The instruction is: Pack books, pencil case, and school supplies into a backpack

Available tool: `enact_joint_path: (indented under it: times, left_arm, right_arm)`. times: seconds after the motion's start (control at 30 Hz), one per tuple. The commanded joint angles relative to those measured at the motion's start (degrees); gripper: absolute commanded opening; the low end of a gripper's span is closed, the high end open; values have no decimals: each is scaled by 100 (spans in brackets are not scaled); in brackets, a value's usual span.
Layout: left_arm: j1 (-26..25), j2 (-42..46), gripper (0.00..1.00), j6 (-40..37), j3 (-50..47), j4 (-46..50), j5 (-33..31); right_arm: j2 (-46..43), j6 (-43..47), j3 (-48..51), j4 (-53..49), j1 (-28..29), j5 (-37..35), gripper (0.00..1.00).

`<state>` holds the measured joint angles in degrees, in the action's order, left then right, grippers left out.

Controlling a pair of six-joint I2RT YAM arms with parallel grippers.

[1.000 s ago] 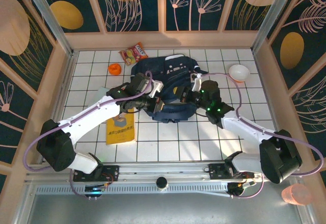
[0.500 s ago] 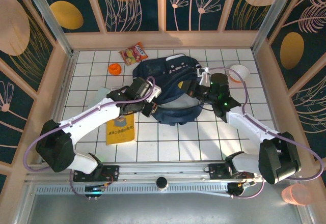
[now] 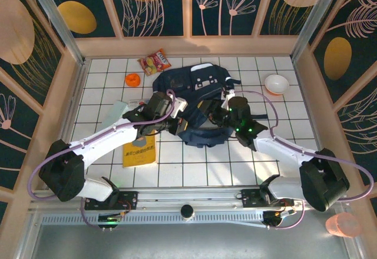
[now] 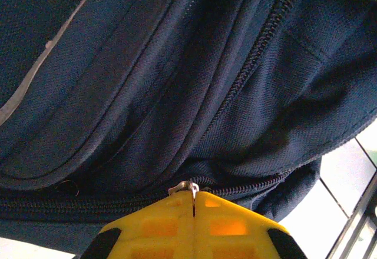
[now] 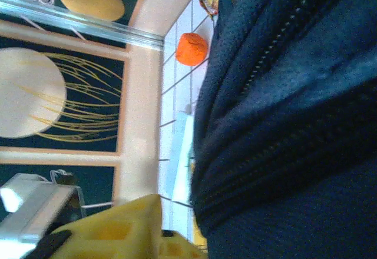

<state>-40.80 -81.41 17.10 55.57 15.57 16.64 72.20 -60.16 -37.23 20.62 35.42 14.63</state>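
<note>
Backpack [image 3: 197,83] lies mid-frame on the tiled tabletop [image 3: 194,168]. Left fingers [image 4: 159,226] are closed on its zipper pull [image 4: 188,187]; right fingers [image 5: 126,229] sit beside the fabric, open or closed unclear.

A white gridded tabletop [image 3: 194,165] sits within dark walls [image 3: 171,17] painted with peach leaves.
</note>
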Motion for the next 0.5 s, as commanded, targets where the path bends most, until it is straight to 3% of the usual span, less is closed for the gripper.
enact_joint_path:
  times: [0.0, 0.13, 0.23, 0.47]
  left_arm:
    - [-20, 141, 0, -261, 50, -231, -204]
    - [-22, 222, 0, -795, -170, 310, -1077]
    - [34, 312, 0, -923, -319, 445, -1777]
    - [475, 306, 0, -806, -707, -441, -2573]
  right_arm:
    - [45, 184, -256, -239, 47, -86, 3]
    - [-169, 714, -583, -612, -305, 348, 0]
    - [-309, 928, -714, -551, -772, 1207, 0]
    - [-271, 1449, -1550, -1082, -1496, 2858, 0]
